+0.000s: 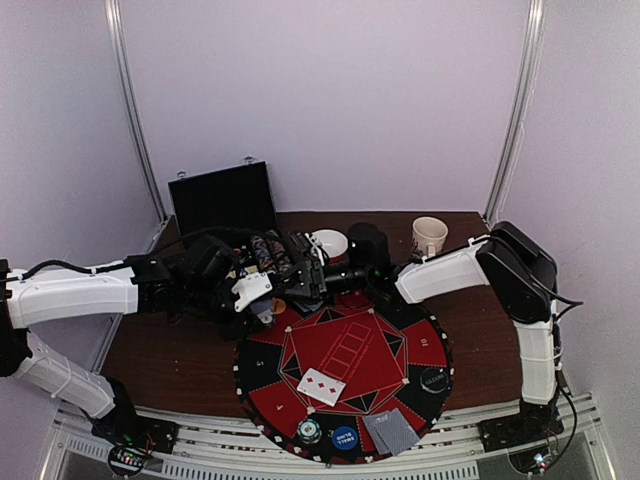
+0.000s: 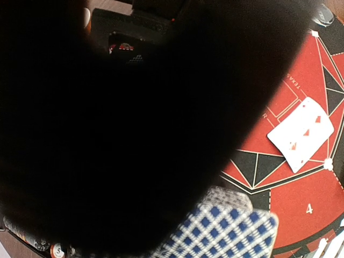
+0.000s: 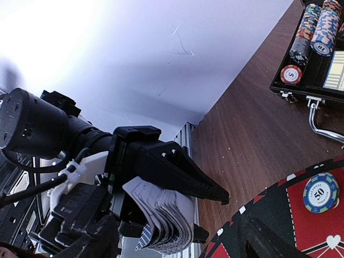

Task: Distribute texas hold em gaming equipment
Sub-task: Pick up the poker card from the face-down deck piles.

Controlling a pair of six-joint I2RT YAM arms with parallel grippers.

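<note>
Left pincer (image 3: 213, 215) clenched on a fanned stack of thin, checker-backed cards (image 3: 166, 217) — right pincer (image 1: 298, 272) released, jaws wide.

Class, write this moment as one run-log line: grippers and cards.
left gripper: shut on fanned cards | right gripper: open, near them | mat: face-up card, face-down pile at near edge

Card fan (image 3: 161, 212) held, face-up card (image 1: 322, 386) flat
</note>
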